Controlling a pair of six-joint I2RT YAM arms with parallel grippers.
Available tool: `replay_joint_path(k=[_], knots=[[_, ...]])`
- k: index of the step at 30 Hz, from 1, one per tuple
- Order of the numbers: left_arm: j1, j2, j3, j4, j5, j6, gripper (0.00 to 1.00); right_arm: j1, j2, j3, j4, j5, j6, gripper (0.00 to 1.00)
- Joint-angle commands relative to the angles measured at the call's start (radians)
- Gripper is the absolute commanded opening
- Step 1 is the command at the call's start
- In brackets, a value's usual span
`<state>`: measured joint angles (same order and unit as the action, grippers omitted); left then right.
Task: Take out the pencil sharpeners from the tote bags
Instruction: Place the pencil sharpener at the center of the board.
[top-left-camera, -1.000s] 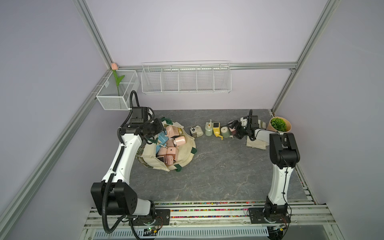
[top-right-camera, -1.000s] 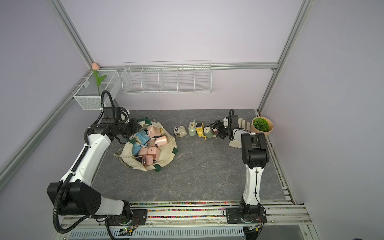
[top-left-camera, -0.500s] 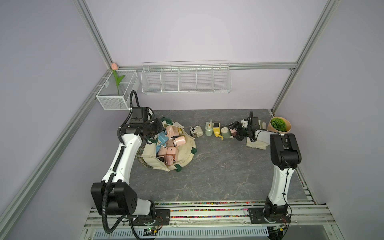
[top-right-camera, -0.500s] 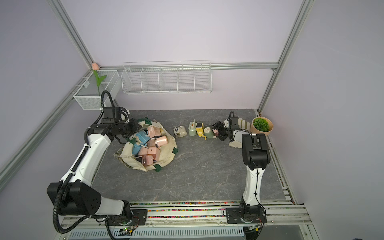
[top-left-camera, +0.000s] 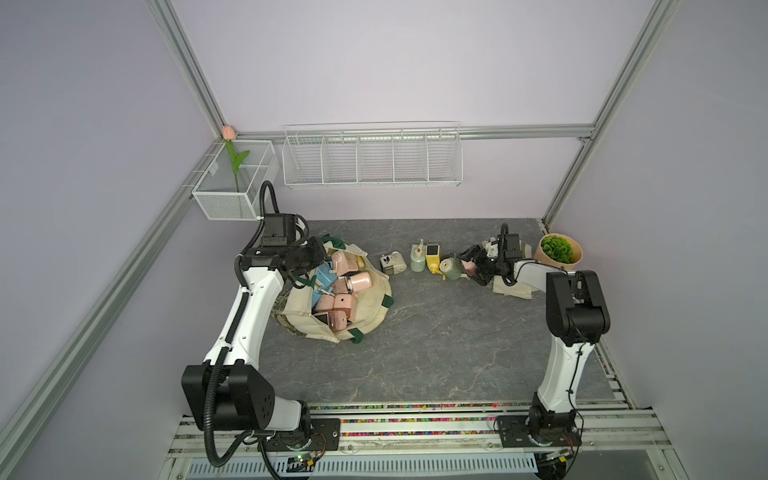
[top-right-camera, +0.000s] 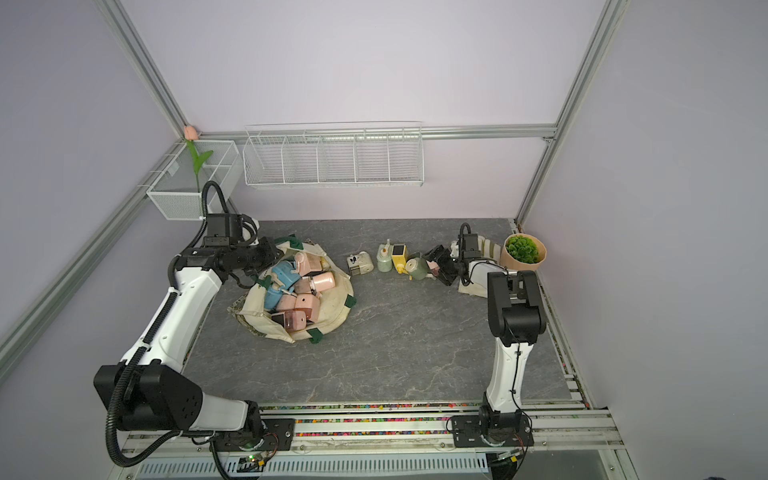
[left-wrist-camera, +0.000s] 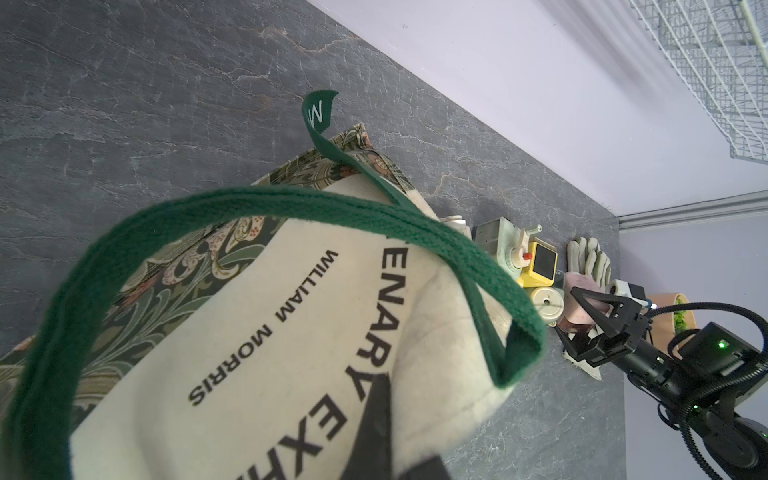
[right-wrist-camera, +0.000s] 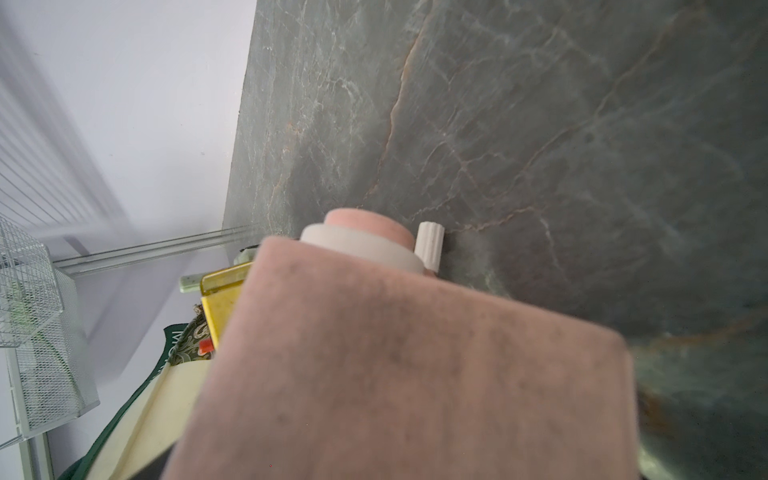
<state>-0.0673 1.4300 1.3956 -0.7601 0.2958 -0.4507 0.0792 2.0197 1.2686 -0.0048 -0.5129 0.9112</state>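
Note:
The cream tote bag (top-left-camera: 372, 301) (top-right-camera: 334, 301) lies slumped open at the table's left, with several pink and blue pencil sharpeners (top-left-camera: 343, 301) heaped in its mouth. My left gripper (top-left-camera: 318, 258) (top-right-camera: 271, 258) is shut on the bag's canvas at its far rim; in the left wrist view a dark finger (left-wrist-camera: 374, 424) presses the lettered cloth. My right gripper (top-left-camera: 471, 266) (top-right-camera: 437, 264) (left-wrist-camera: 582, 316) is shut on a pink pencil sharpener (right-wrist-camera: 415, 374) (left-wrist-camera: 579, 307), low over the table beside a round green sharpener (top-left-camera: 451, 268). The sharpener hides its fingers in the right wrist view.
A row of sharpeners stands at the back: cream (top-left-camera: 392, 264), pale green (top-left-camera: 417, 257) and yellow (top-left-camera: 432, 255). Pale gloves (top-left-camera: 513, 286) lie under the right arm, next to a tan plant pot (top-left-camera: 559, 251). Wire baskets (top-left-camera: 372, 156) hang on the back wall.
My right gripper has slid a little left and lower with the pink sharpener, closer to the row. The left arm and the bag have stayed still.

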Motion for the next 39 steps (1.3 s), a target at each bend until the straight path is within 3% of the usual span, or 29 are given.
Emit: replay_joint_path(k=[1, 14, 17, 22, 26, 31, 35, 39], knots=[[0.0, -0.024, -0.003, -0.016, 0.025, 0.0, 0.0, 0.0, -0.064, -0.02, -0.024, 0.004, -0.018, 0.9], [0.0, -0.021, -0.003, -0.016, 0.023, 0.001, 0.0, 0.024, -0.081, 0.012, -0.083, 0.065, -0.083, 0.9], [0.0, -0.02, -0.003, -0.017, 0.022, 0.0, 0.0, 0.037, -0.056, 0.081, -0.172, 0.114, -0.149, 0.9], [0.0, -0.019, -0.001, -0.018, 0.023, 0.0, 0.0, 0.098, -0.029, 0.21, -0.372, 0.331, -0.294, 0.9], [0.0, -0.018, -0.003, -0.016, 0.022, 0.001, 0.0, 0.143, 0.005, 0.266, -0.424, 0.409, -0.342, 0.9], [0.0, -0.02, -0.003, -0.018, 0.022, 0.001, 0.0, 0.148, 0.041, 0.279, -0.404, 0.408, -0.358, 0.9], [0.0, -0.018, -0.001, -0.018, 0.024, 0.001, 0.0, 0.133, 0.042, 0.259, -0.357, 0.307, -0.353, 0.9], [-0.001, -0.02, -0.001, -0.018, 0.024, 0.002, 0.0, 0.133, 0.0, 0.228, -0.348, 0.326, -0.356, 0.9]])
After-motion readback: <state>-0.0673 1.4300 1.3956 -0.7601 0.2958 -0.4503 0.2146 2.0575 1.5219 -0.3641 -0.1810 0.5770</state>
